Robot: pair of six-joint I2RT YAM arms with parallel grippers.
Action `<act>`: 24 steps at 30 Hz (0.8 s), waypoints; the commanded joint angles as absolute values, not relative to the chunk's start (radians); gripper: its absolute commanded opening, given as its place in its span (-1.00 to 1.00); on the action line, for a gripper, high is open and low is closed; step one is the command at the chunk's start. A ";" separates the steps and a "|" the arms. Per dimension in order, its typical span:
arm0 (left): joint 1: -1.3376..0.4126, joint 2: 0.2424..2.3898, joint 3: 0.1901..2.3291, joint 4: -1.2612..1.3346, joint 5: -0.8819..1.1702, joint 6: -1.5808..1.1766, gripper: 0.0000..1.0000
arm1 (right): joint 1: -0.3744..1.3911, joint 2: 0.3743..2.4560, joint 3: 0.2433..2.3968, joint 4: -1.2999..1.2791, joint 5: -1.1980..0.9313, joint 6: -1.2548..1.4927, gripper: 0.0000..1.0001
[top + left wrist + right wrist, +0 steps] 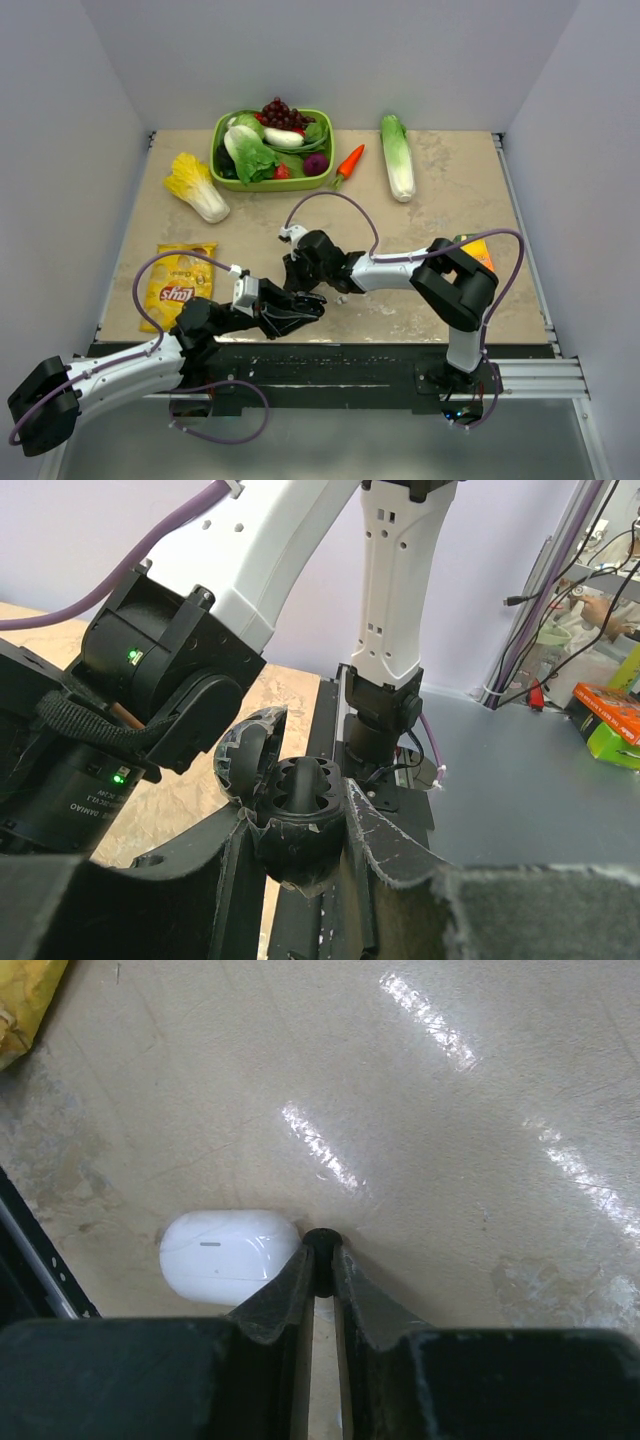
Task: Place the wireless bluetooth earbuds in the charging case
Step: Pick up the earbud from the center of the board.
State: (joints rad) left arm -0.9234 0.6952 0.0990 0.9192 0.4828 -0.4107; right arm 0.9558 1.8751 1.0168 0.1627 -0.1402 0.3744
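Note:
The white oval charging case (228,1257) lies shut on the table, touching the left side of my right fingertips. My right gripper (320,1257) is shut on a small black rounded piece (320,1243) close to the tabletop. It shows in the top view (300,283) near the table's front edge. My left gripper (300,835) is shut on a black round hinged case (300,805) with its lid (245,755) open and dark recesses showing. It sits just below the right gripper in the top view (292,310). Small white pieces that look like earbuds lie on the table just right of the left gripper's tips in the top view.
A green basket (272,150) of vegetables stands at the back. A cabbage (198,187), carrot (348,163) and long cabbage (398,156) lie near it. A yellow snack bag (178,285) lies front left and an orange box (478,250) at the right. The black rail (330,352) runs along the front.

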 commanded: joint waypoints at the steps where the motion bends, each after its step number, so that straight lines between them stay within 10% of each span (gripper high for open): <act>1: -0.928 0.686 0.087 0.982 0.479 -0.425 -1.00 | 0.957 1.882 0.988 0.181 -0.143 0.373 -0.84; 24: -0.902 0.859 0.098 1.198 0.405 -0.511 -1.00 | 0.844 0.928 0.818 -0.136 0.129 0.334 -1.00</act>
State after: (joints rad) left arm -0.9188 0.7914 0.0837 1.0328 0.4168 -0.4633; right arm 0.8402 1.0359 0.8402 -0.0555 0.1379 0.3862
